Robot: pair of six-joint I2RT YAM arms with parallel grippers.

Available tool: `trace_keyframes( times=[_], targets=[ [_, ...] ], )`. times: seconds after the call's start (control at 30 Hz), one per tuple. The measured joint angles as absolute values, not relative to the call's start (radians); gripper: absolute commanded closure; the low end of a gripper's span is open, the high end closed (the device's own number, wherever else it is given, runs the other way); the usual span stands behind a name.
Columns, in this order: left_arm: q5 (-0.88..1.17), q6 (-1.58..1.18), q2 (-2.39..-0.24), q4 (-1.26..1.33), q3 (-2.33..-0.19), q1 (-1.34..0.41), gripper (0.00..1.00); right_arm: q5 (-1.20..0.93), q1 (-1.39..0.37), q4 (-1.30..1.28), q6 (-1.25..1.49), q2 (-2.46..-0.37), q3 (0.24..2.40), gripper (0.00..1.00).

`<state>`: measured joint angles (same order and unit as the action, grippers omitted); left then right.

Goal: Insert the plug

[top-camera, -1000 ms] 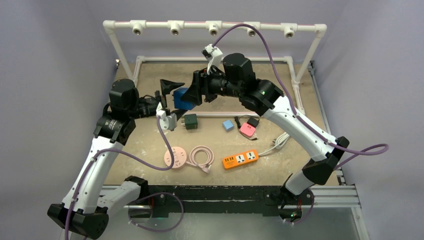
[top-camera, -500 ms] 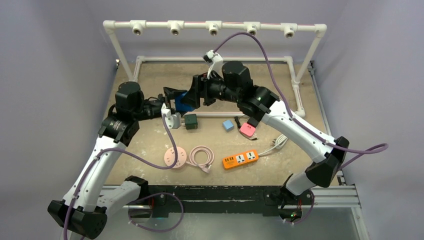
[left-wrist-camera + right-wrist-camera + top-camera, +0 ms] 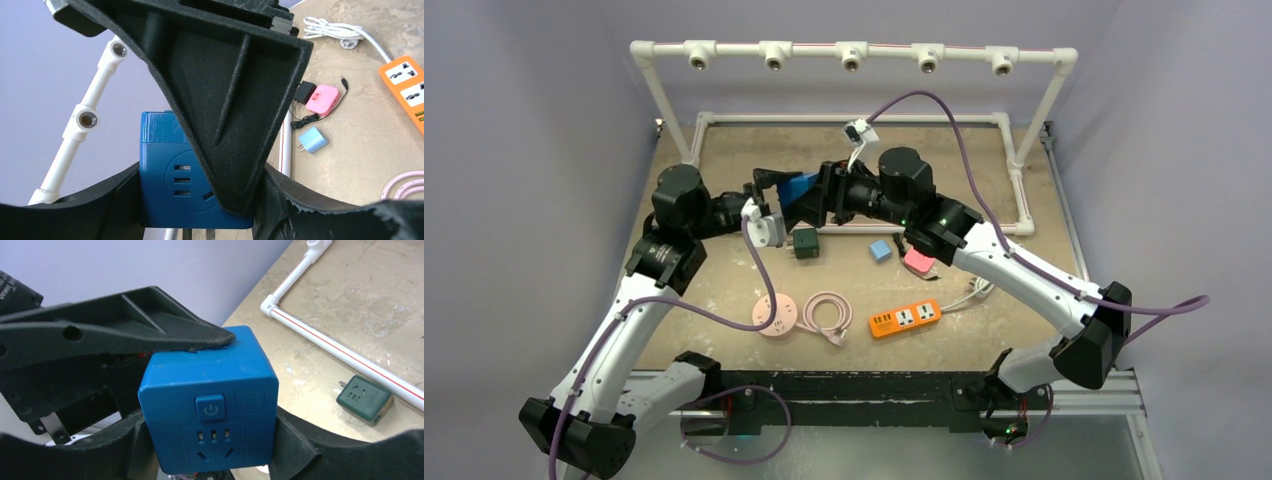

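The cube (image 3: 215, 380) sits in mid-air, clamped in the right gripper (image 3: 210, 437). The left gripper (image 3: 200, 200) pinches it too, one finger (image 3: 125, 325) on its top.

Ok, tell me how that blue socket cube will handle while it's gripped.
The blue socket cube looks like a hard plastic box, so it probably stays stiff under squeeze. Its faces look smooth and glossy, so it may slide or twist between the fingers. Being compact with flat sides, it should not roll.
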<state>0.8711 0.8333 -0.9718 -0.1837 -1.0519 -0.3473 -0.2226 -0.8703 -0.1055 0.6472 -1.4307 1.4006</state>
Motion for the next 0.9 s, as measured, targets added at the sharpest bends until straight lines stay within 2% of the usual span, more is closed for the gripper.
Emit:
trace_keyframes(
  times=[0.2, 0.27, 0.37, 0.4, 0.47, 0.5, 0.53, 0.57, 0.6, 0.67, 0.9],
  targets=[
    [0.886, 0.857, -0.959, -0.219, -1.047, -0.355, 1.00, -0.210, -0.872, -0.097, 0.655, -1.431, 1.412, 0.25],
    [0.886, 0.857, -0.959, -0.222, -1.047, -0.355, 1.00, -0.201, -0.872, -0.093, 0.655, -1.430, 1.415, 0.30],
    [0.886, 0.856, -0.958, -0.225, -1.046, -0.356, 1.00, -0.196, -0.872, -0.096, 0.653, -1.428, 1.415, 0.47],
    [0.885, 0.854, -0.957, -0.225, -1.046, -0.356, 1.00, -0.195, -0.871, -0.099, 0.653, -1.428, 1.415, 0.61],
    [0.886, 0.842, -0.957, -0.226, -1.046, -0.356, 1.00, -0.192, -0.871, -0.105, 0.637, -1.425, 1.415, 0.78],
    [0.886, 0.836, -0.956, -0.226, -1.045, -0.356, 0.78, -0.191, -0.872, -0.108, 0.636, -1.423, 1.415, 0.86],
    [0.883, 0.838, -0.955, -0.224, -1.045, -0.356, 0.35, -0.188, -0.872, -0.109, 0.638, -1.423, 1.415, 0.92],
    [0.883, 0.838, -0.956, -0.224, -1.045, -0.357, 0.14, -0.182, -0.872, -0.115, 0.638, -1.420, 1.415, 0.95],
    [0.883, 0.842, -0.956, -0.226, -1.044, -0.358, 0.08, -0.172, -0.873, -0.120, 0.638, -1.418, 1.415, 0.97],
    [0.878, 0.884, -0.957, -0.258, -1.044, -0.360, 0.03, -0.146, -0.876, -0.153, 0.634, -1.413, 1.416, 1.00],
    [0.858, 1.234, -1.058, -0.677, -1.037, -0.363, 0.01, 0.043, -0.874, -0.437, 0.583, -1.394, 1.420, 1.00]
  ],
)
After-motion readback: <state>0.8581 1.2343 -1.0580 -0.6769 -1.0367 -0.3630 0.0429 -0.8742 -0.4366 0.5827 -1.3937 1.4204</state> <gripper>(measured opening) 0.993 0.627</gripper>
